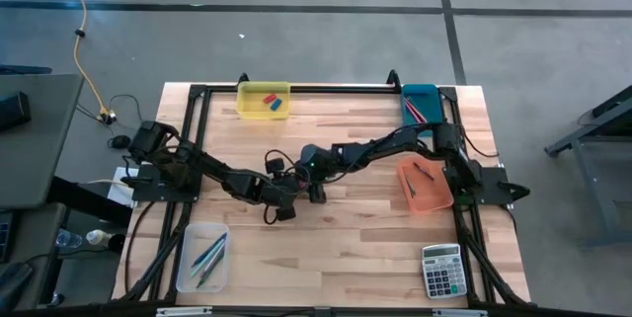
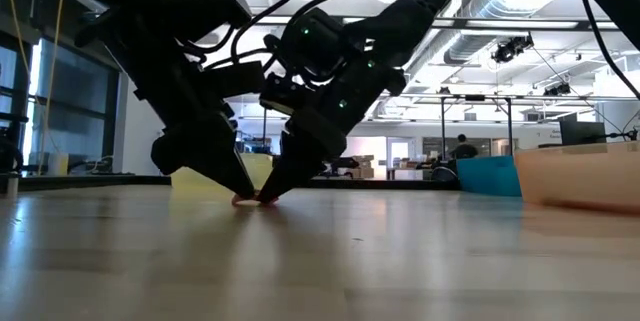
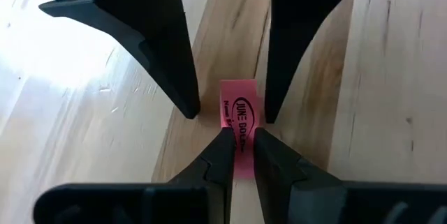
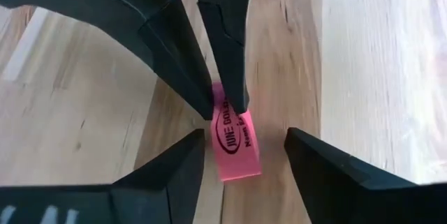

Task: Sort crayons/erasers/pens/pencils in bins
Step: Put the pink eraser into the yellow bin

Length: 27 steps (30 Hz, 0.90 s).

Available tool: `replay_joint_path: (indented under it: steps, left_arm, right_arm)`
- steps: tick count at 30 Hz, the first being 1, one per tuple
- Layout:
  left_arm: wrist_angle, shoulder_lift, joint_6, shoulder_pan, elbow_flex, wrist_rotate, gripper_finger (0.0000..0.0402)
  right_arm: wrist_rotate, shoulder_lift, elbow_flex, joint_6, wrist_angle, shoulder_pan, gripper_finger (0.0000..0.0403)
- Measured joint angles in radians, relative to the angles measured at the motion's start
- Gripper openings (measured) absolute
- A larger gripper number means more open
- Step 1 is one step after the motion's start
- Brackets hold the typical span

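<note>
A pink eraser (image 3: pixel 237 112) with black print lies at the middle of the wooden table (image 1: pixel 336 248), between both grippers. My left gripper (image 3: pixel 242 140) reaches in from the table's left and is shut on it. My right gripper (image 4: pixel 244 140) comes from the right and stands open. Its two fingers are on either side of the eraser's other end, with a gap on each side. In the low view both sets of fingertips meet at the pink eraser (image 2: pixel 250 200) on the tabletop. My left gripper pinches the eraser's two long sides (image 3: pixel 241 137) between its fingertips, at the end nearer that arm. The fingers slant down from the table's left and point along the eraser. The printed face is up, and the eraser sits at the tabletop in the low view.
A yellow bin (image 1: pixel 265 110) at the far edge holds a blue and a red eraser. A teal bin (image 1: pixel 422 93) stands far right, an orange bin (image 1: pixel 427 197) at the right, and a clear bin (image 1: pixel 193 258) with thin sticks near left. A grey calculator (image 1: pixel 442 270) lies near right.
</note>
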Motion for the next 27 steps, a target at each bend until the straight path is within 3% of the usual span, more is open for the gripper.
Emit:
replay_joint_path:
  steps: [4,16,21,27]
  left_arm:
    - [0.001,0.000,0.001,0.001,0.000,0.000,0.0032]
    - [0.011,0.000,0.002,0.002,-0.001,-0.005,0.0037]
    - [-0.035,-0.020,-0.017,0.004,0.001,0.066,0.0069]
    - [-0.144,-0.073,-0.069,0.002,0.000,0.175,0.0135]
  right_arm:
    - [-0.013,0.002,0.001,-0.028,-0.007,0.000,0.0179]
    - [-0.018,0.002,-0.001,-0.030,-0.041,-0.001,0.0067]
    - [-0.020,0.002,0.000,-0.020,-0.049,-0.005,0.0049]
    - [-0.034,0.003,-0.001,0.000,-0.053,-0.014,0.0047]
